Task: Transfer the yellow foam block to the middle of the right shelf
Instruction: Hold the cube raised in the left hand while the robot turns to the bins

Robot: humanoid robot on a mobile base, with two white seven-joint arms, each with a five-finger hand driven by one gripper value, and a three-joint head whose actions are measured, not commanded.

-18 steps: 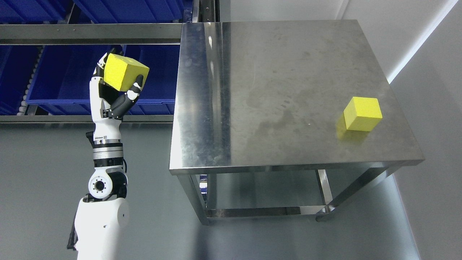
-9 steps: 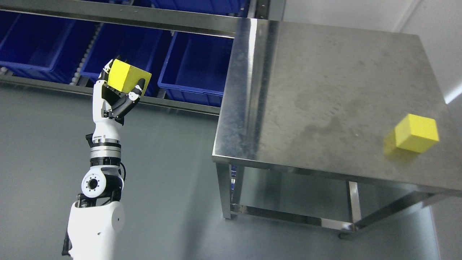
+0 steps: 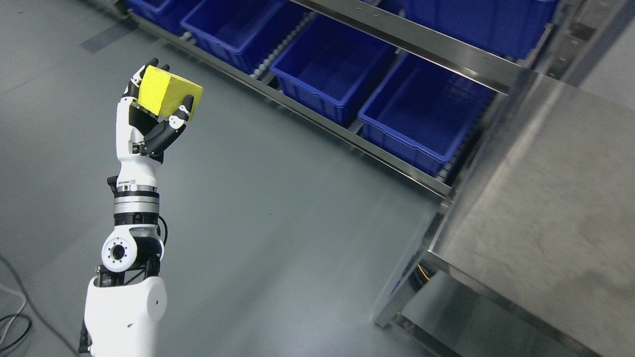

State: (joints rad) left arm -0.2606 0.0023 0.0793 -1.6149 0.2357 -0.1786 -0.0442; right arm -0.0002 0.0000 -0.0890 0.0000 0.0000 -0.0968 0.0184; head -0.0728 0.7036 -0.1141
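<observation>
A yellow foam block (image 3: pixel 168 95) is held up in my left hand (image 3: pixel 158 104), whose black-tipped fingers are curled around its underside and sides. The white left arm rises from the lower left of the head view, and hand and block hang over bare grey floor. To the upper right runs a steel shelf rack (image 3: pixel 412 37) with blue bins (image 3: pixel 325 67) on its lower level. My right arm does not show.
A steel table (image 3: pixel 550 218) fills the right side, its near corner at the lower middle right. More blue bins (image 3: pixel 421 111) sit beside it under the rack rail. Cables (image 3: pixel 12 317) lie on the floor at the lower left.
The camera has swung left: table and rack slid right, and the second yellow block on the table has left the view. The left hand still holds its block the same way.
</observation>
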